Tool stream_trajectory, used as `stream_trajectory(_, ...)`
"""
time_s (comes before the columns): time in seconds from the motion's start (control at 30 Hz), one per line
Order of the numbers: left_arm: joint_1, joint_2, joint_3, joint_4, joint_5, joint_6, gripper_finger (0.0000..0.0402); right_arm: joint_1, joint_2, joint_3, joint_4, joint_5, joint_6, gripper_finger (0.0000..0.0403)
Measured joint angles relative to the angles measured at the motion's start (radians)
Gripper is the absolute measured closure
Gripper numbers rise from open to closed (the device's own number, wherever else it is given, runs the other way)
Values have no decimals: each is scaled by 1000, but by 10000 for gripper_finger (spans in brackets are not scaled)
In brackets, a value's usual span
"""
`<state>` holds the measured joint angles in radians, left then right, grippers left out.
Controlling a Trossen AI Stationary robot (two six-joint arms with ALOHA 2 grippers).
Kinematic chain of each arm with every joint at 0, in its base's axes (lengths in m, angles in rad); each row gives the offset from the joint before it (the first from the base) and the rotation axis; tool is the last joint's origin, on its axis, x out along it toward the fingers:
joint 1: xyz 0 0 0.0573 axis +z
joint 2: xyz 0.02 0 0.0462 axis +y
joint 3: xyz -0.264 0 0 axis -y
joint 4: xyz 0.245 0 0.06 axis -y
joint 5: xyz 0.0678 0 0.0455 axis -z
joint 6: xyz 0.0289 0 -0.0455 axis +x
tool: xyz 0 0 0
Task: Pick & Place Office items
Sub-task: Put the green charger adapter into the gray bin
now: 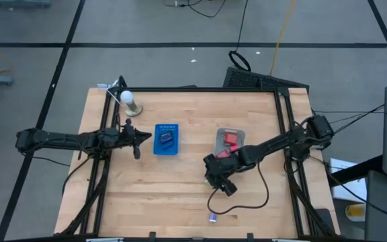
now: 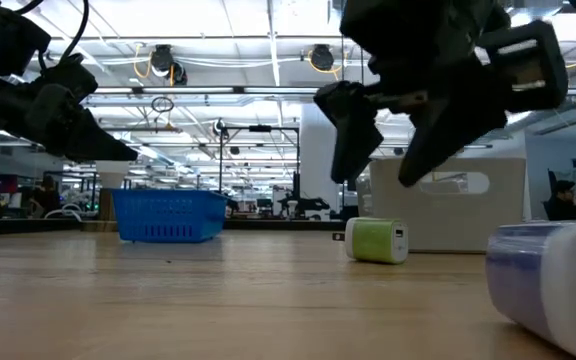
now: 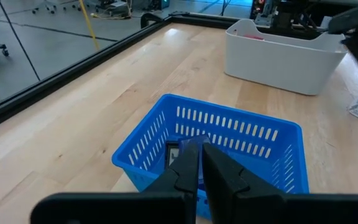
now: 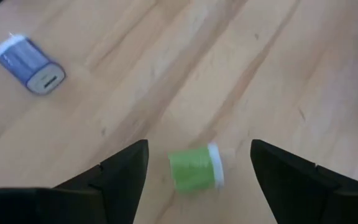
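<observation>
A small green blocky piece with a white end (image 4: 194, 168) lies on its side on the wooden table; it also shows in the low view (image 2: 376, 241). My right gripper (image 4: 199, 144) is open and hangs above it, one finger on either side, touching nothing; the high view shows the gripper near the table's middle (image 1: 217, 176). A pale blue piece (image 4: 30, 62) lies toward the near edge (image 1: 213, 217). My left gripper (image 3: 201, 163) is shut and empty, just left of the blue slotted tray (image 1: 166, 139), which holds a dark piece (image 3: 174, 152).
A pale grey bin (image 1: 230, 143) with red pieces inside stands right of the blue tray, just beyond my right gripper. A black cable (image 1: 247, 198) loops over the table near the right arm. A white ball on a stand (image 1: 127, 99) is at the far left corner.
</observation>
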<state>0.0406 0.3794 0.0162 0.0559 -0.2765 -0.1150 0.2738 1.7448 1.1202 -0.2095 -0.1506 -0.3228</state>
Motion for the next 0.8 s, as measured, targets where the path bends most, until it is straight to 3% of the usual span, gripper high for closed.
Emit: stream_trajectory(0.8, 0, 0, 0, -1, 9, 3, 380, -9, 98, -15, 25, -5, -61, 142)
